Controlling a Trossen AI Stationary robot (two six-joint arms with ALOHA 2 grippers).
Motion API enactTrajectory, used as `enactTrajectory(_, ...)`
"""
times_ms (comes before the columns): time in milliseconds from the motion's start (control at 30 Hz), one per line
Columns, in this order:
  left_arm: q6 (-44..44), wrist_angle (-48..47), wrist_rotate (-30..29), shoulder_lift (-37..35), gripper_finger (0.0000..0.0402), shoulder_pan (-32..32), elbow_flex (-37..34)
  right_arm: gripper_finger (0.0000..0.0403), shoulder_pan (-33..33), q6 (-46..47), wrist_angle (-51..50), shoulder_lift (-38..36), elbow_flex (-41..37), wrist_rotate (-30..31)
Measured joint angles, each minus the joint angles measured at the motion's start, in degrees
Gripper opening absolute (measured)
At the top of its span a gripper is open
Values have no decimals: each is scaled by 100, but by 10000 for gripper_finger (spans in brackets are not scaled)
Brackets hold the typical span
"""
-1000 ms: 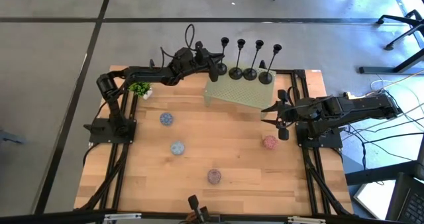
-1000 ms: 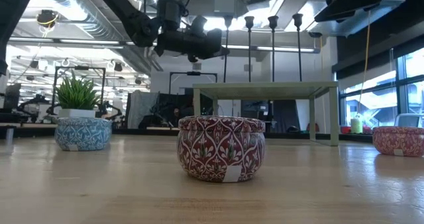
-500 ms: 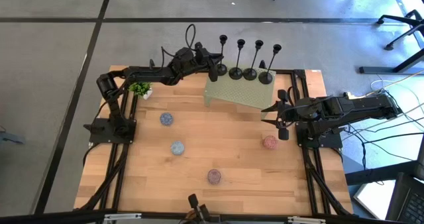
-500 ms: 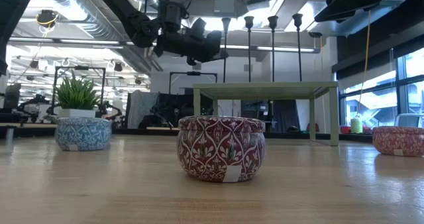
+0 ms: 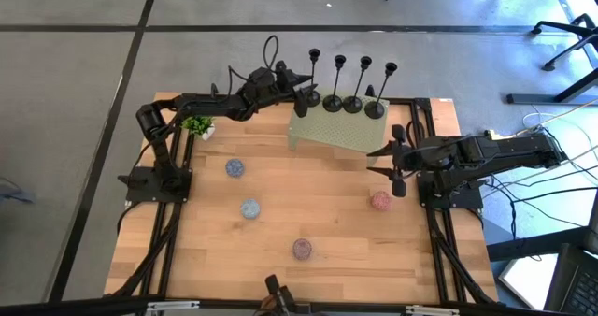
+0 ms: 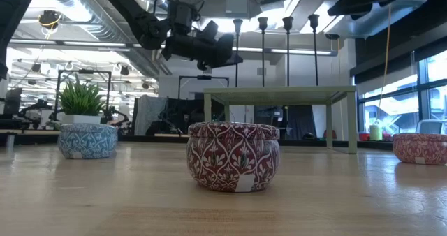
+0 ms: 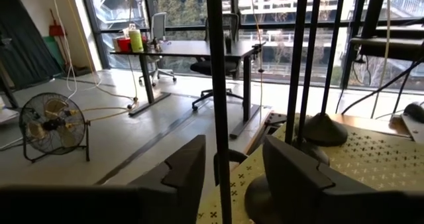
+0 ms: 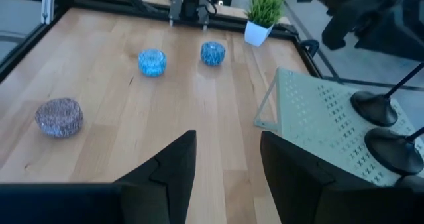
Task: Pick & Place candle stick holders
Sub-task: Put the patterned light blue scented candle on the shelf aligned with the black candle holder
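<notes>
Four candle stick holders (image 5: 349, 84) stand in a row on the pale green riser (image 5: 341, 129). Left gripper (image 7: 225, 174) is at the nearest holder (image 7: 216, 85), fingers apart with the thin stem between them, so the release looks to be the step in hand. Next it likely needs to open wider and back away from the stem. Right gripper (image 8: 225, 177) waits open, well away above the wooden table (image 5: 280, 213)

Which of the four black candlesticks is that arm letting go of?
The leftmost candle stick holder on the green stand: its stem stands between the left gripper fingers; the other three stand clear.
</notes>
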Motion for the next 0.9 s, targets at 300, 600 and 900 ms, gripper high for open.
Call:
enactTrajectory(300, 507, -741, -158, -293, 188, -48, 0, 171, 0, 0, 186, 0, 0, -2)
enactTrajectory(600, 991, -3017, -804, -1519, 192, -529, 0, 172, 0, 621, 199, 2, 0, -4)
enactTrajectory(900, 574, -6298, -196, -3101, 183, -1698, 0, 172, 0, 1824, 208, 188, 4, -2)
